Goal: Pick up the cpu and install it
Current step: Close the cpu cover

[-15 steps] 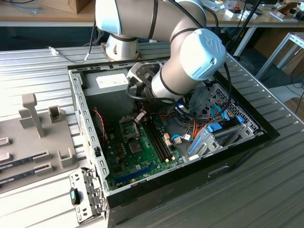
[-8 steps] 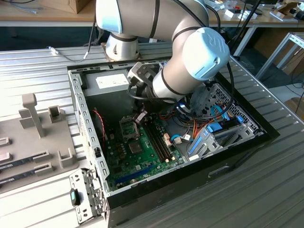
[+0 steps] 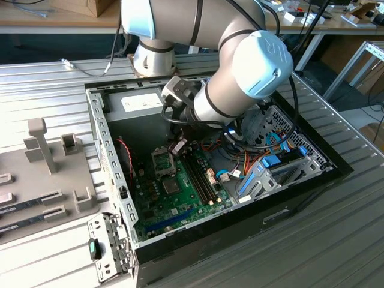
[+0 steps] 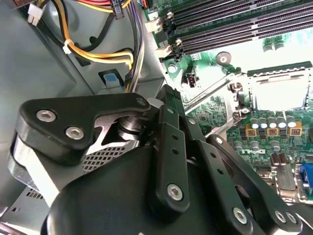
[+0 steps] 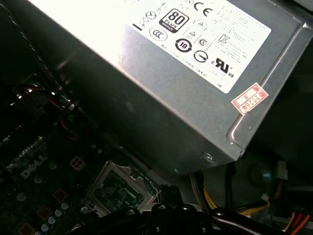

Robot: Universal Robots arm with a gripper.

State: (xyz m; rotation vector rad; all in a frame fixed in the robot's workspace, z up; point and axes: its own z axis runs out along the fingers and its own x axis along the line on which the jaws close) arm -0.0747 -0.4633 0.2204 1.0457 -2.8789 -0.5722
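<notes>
Pincer [image 3: 179,147] hangs tilted just above motherboard [image 3: 180,192] socket [image 3: 162,161].

- A ribbed metal table [image 3: 54,90] fills the foreground of the exterior view;
- wooden desks [image 3: 36,21] run along its far edge;
- dark floor [image 3: 324,78] lies beyond its far right corner.

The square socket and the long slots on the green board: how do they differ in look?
Shape: the socket is square, while the slots are long and narrow.
Colour: the socket has a silvery metal frame; the slots are dark.
Number: there is one socket, but several slots lie side by side, parallel to each other.
Both sit on the same green board, close to each other.
</notes>
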